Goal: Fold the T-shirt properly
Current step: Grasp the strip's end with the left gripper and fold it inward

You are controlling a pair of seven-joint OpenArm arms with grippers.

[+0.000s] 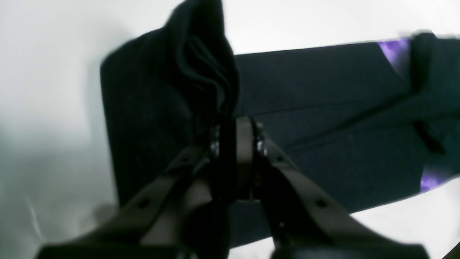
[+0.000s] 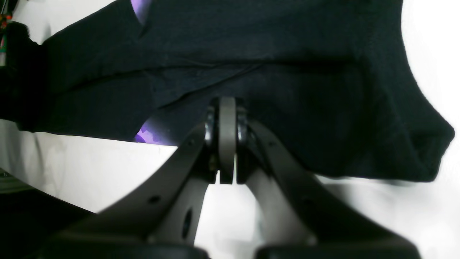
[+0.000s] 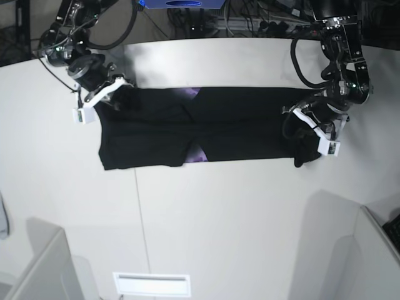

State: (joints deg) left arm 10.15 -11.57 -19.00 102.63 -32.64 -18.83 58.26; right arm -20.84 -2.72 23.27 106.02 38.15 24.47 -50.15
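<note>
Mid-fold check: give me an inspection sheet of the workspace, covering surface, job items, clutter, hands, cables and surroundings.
Surface: white table, bare in front of the shirt.
Job's things: large black cloth T-shirt lying as a long folded band; purple print peeks out near its middle.
Clutter: flat white slotted piece at the near edge.
Hands: left hand shut on a bunched end of the shirt, lifted off the table; right hand shut at the shirt's opposite end.
Cables: black cables loop along both arms, with more behind the table.
Surroundings: blue box behind the far edge; grey panels at the near corners.
</note>
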